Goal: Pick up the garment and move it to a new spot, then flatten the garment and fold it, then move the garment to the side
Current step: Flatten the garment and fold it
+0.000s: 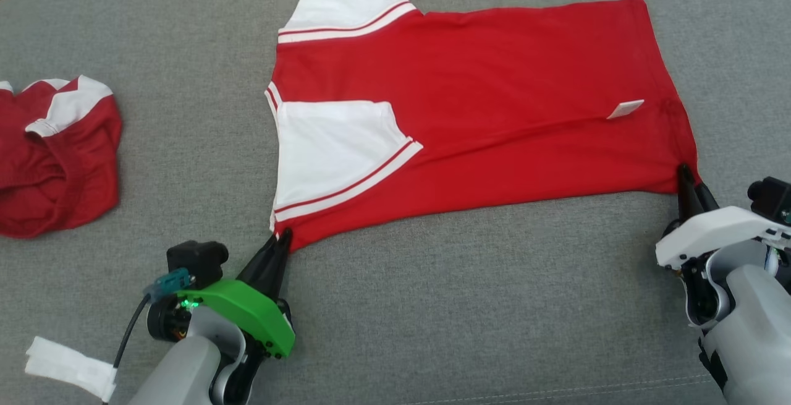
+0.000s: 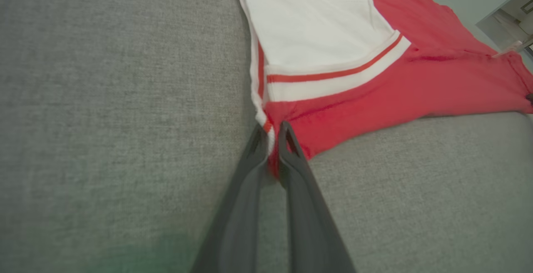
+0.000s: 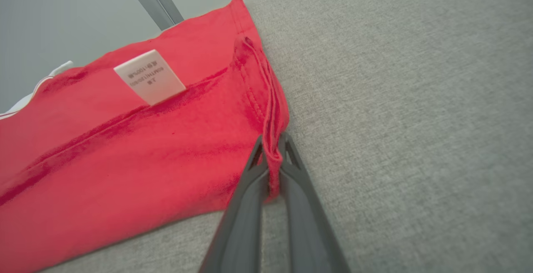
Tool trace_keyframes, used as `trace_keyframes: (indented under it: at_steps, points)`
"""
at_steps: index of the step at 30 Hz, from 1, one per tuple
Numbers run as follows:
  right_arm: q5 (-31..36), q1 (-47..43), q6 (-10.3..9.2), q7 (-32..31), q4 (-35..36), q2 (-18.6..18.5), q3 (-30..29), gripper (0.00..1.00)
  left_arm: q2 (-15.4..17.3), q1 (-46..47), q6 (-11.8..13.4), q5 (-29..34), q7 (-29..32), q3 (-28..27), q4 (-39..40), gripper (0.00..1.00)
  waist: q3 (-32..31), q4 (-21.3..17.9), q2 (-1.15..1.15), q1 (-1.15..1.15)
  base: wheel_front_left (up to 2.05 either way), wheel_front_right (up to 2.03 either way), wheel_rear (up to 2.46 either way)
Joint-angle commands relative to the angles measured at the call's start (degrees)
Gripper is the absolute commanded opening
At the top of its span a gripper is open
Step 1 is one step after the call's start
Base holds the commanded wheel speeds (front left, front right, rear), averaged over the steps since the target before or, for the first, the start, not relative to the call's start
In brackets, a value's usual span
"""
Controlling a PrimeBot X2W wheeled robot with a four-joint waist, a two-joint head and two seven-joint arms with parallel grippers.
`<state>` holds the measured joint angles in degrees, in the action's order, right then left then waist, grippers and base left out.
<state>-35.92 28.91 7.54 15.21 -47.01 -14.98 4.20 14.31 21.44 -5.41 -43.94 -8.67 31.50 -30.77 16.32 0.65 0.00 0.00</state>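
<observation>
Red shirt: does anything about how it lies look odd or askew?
A white care label lies exposed on the red shirt near its hem, so it may be inside out. The near sleeve is folded across the body.

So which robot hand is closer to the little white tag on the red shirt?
The right. The right gripper pinches a hem corner of the red shirt, close to the white tag; the left gripper pinches the sleeve-end corner, far across the cloth.
</observation>
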Motion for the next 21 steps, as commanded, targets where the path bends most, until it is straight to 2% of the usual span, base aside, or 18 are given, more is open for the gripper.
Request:
trace_keyframes:
  at_steps: [1, 8, 11, 18, 19, 20, 21]
  points:
    - [-0.9, -1.3, -0.1, 0.0, 0.6, -0.6, 0.0, 0.0, 0.8, -1.2, -0.1, -0.7, -0.2, -0.3, 0.3, 0.0, -1.1, -0.3, 0.0, 0.0, 0.0, 0.0, 0.0]
    - [-6.6, -9.8, -0.12, 0.0, 7.8, -5.1, 3.2, 0.0, 3.1, -8.8, 1.2, -3.1, 1.9, -0.7, 6.6, 0.0, -3.5, -1.1, 0.0, 0.0, 0.0, 0.0, 0.0]
    - [-6.4, -13.9, -0.12, 0.0, 10.9, -7.0, 2.6, 0.0, 4.1, -11.9, 1.7, -3.9, 3.6, 0.0, 10.8, 0.0, -4.0, -0.9, 0.0, 0.0, 0.0, 0.0, 0.0]
    - [-4.9, -23.0, -0.12, 0.1, 16.0, -9.1, 0.6, 0.0, 6.8, -18.3, 5.2, -5.1, 7.9, 0.6, 19.9, 0.0, -4.4, -1.1, 0.0, 0.0, 0.0, 0.0, 0.0]
    - [-4.7, -23.5, -0.13, 0.1, 16.3, -9.1, 0.0, 0.32, 7.0, -18.9, 5.8, -5.6, 8.7, 0.6, 20.9, 0.0, -4.4, -1.2, 0.0, 0.0, 0.0, 0.0, 0.0]
    - [-4.2, -23.8, -0.13, 0.1, 16.5, -9.3, -1.2, 1.0, 7.0, -19.4, 6.4, -6.1, 9.5, 0.6, 21.8, 0.0, -4.4, -1.3, 0.0, 0.0, 0.0, 0.0, 0.0]
    - [-3.6, -23.8, -0.1, 0.1, 16.9, -9.3, -2.3, 1.0, 7.1, -19.7, 6.8, -6.1, 10.4, 0.9, 22.5, 0.33, -4.5, -1.4, 0.0, 0.0, 0.0, 0.0, 0.0]
